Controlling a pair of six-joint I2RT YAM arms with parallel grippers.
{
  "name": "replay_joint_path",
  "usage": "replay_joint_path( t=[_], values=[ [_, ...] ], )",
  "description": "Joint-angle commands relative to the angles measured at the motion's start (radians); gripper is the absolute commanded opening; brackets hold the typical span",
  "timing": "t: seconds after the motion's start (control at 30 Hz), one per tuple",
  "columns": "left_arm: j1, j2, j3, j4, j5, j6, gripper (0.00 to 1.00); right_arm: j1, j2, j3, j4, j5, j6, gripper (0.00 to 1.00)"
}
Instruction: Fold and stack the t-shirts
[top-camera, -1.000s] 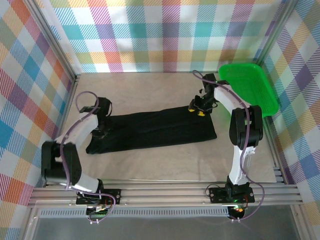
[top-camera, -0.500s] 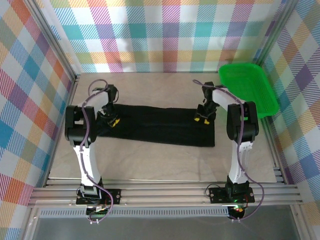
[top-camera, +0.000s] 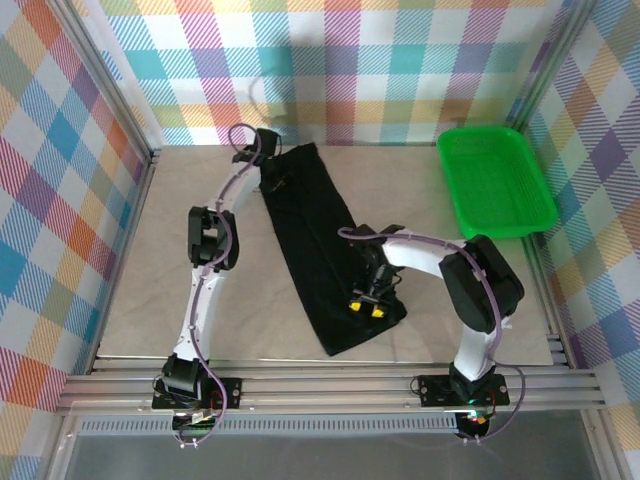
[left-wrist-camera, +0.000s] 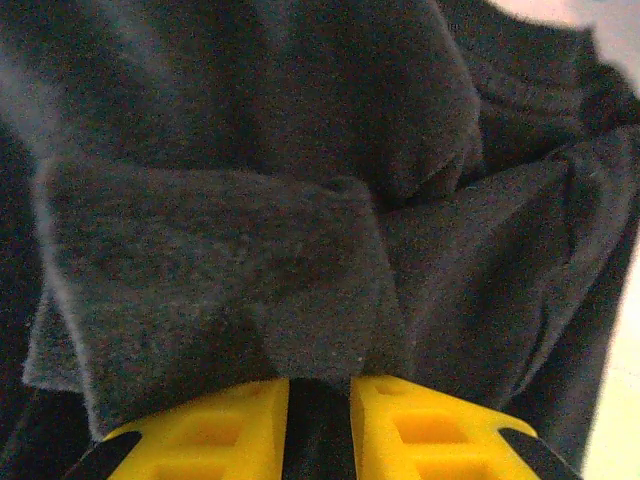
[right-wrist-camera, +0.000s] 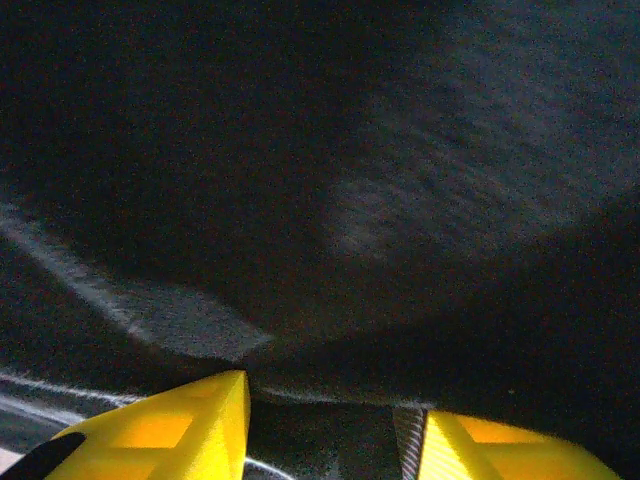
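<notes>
One desk carries the black t-shirt, a long folded strip lying diagonally mid-desk; green basket far right, well apart; left end effector pinches the strip's far end, right end effector clamps its near end.

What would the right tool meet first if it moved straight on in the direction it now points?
The black t-shirt: in the wrist view its cloth lies directly ahead of the right tool, apparently touching it, though depth is unclear.
</notes>
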Motion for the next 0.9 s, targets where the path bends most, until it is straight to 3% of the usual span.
replay_joint_path(
  t=[0.0,0.17,0.3,0.37,0.5,0.57,0.63,0.7,0.87],
  values=[
    [-0.036,0.125,0.046,0.150,0.112,-0.092,0.26,0.067,0.087,0.060,0.122,-0.088,0.135,0.43],
    [-0.059,0.218,0.217,0.191,0.141,-0.140,0.32,0.089,0.138,0.119,0.190,-0.149,0.204,0.45],
    [-0.056,0.141,0.240,0.207,0.130,-0.140,0.42,0.082,0.080,0.163,0.194,-0.172,0.211,0.53],
    [-0.053,0.068,0.239,0.140,0.107,-0.105,0.44,0.073,0.020,0.177,0.162,-0.178,0.207,0.58],
    [-0.052,-0.134,0.181,-0.148,-0.004,0.031,0.46,0.019,-0.161,0.122,0.090,-0.157,0.194,0.60],
    [-0.062,-0.285,0.008,-0.209,-0.065,0.091,0.46,-0.021,-0.252,0.063,0.080,-0.146,0.179,0.61],
    [-0.071,-0.494,-0.319,-0.109,-0.083,0.112,0.46,-0.078,-0.339,-0.009,0.073,-0.136,0.133,0.61],
    [-0.072,-0.704,-0.655,-0.013,-0.059,0.092,0.46,-0.146,-0.407,-0.094,0.068,-0.137,0.062,0.61],
    [-0.106,-1.033,-1.157,-0.124,0.091,0.168,0.43,-0.193,-0.430,-0.177,0.031,-0.141,-0.126,0.57]
  ],
)
